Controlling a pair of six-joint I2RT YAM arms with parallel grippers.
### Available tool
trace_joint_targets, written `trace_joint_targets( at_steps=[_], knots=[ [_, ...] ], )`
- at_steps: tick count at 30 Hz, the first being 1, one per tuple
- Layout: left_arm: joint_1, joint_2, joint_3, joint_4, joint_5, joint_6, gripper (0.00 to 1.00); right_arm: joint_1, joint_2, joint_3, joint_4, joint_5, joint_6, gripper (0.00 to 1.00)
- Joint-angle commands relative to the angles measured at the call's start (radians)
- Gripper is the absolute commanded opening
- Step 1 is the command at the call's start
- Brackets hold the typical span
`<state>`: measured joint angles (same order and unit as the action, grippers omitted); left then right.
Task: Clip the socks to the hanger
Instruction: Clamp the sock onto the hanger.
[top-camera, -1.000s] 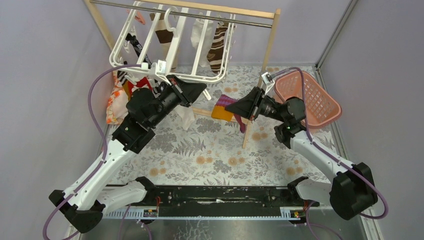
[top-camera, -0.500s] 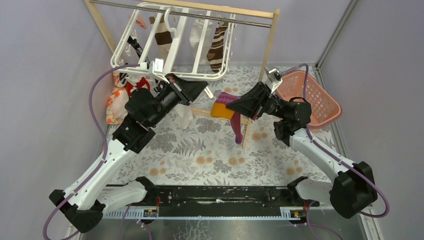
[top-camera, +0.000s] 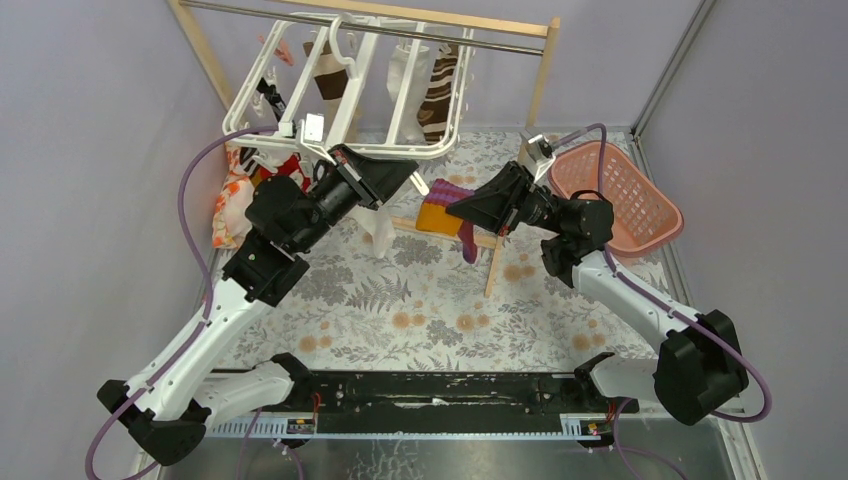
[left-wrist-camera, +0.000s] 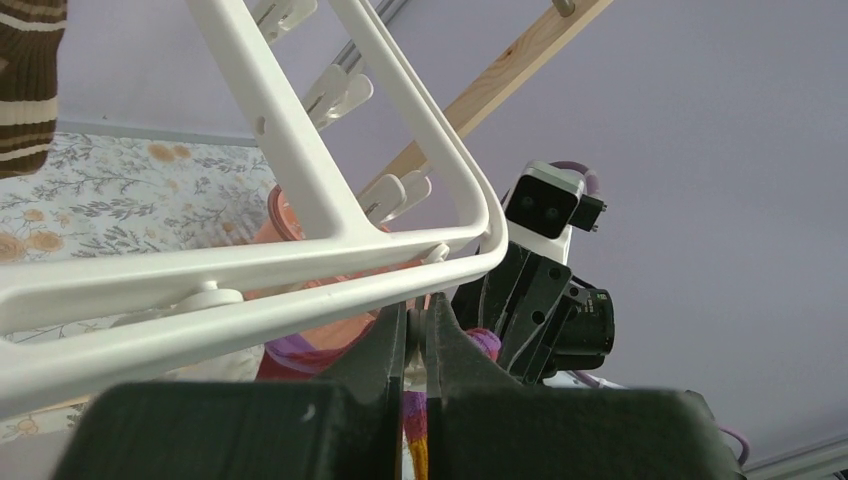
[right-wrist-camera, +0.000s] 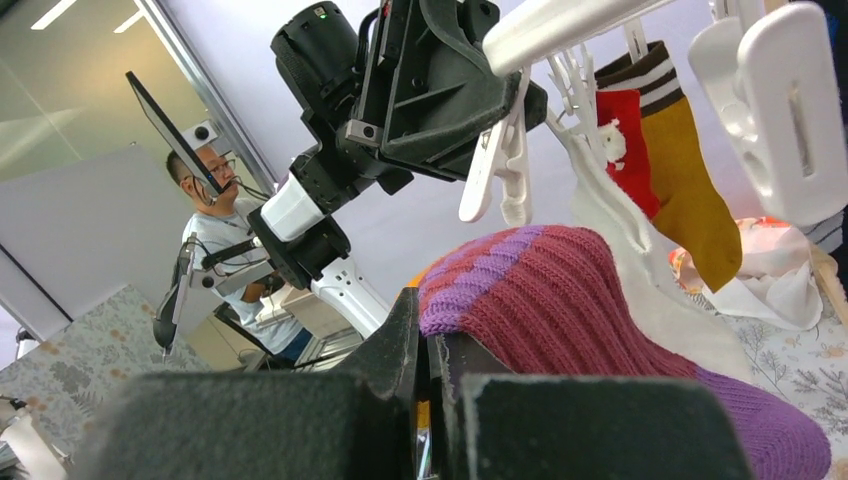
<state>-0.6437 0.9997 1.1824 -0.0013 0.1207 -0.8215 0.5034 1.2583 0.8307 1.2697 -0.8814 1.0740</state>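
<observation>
where lilac walls (top-camera: 90, 120) rise, floral cloth (top-camera: 420, 300) spreads.

left robot arm (top-camera: 212, 322) and right robot arm (top-camera: 640, 298) same build: glossy white moulded link shells, chunky matte black joint housings, black base blocks. thin purple cable (top-camera: 182, 195) loops outside the left one, matching purple cable (top-camera: 585, 128) on the right. left end effector (left-wrist-camera: 416, 320) and right end effector (right-wrist-camera: 428, 335): matte black, angular wedge fingers, flat inner faces. small white-and-black box camera (left-wrist-camera: 545, 205) with two dark lenses on the right wrist. tiny green led (right-wrist-camera: 320, 13) on a black left-arm housing.
</observation>
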Motion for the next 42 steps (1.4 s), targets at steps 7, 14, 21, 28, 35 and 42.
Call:
trace_joint_targets(
  at_steps=[7,14,21,28,35,42],
  knots=[
    [-0.001,0.012,0.007,0.031,0.032,-0.042,0.0,0.012,-0.009,0.054,0.1,0.007,-0.011,0.0],
    [0.0,0.028,0.013,0.052,0.076,-0.076,0.0,0.012,0.016,0.07,0.138,0.011,0.0,0.0],
    [-0.001,0.024,0.012,0.057,0.095,-0.105,0.0,0.012,0.03,0.084,0.166,0.017,-0.001,0.0],
    [-0.001,0.021,0.016,0.072,0.115,-0.132,0.0,0.013,0.083,0.093,0.212,0.023,0.024,0.0],
    [0.0,0.011,0.022,0.08,0.113,-0.139,0.0,0.013,0.095,0.081,0.187,0.027,0.005,0.0],
    [-0.001,0.009,0.016,0.081,0.117,-0.144,0.0,0.013,0.115,0.103,0.204,0.028,0.018,0.0]
  ],
)
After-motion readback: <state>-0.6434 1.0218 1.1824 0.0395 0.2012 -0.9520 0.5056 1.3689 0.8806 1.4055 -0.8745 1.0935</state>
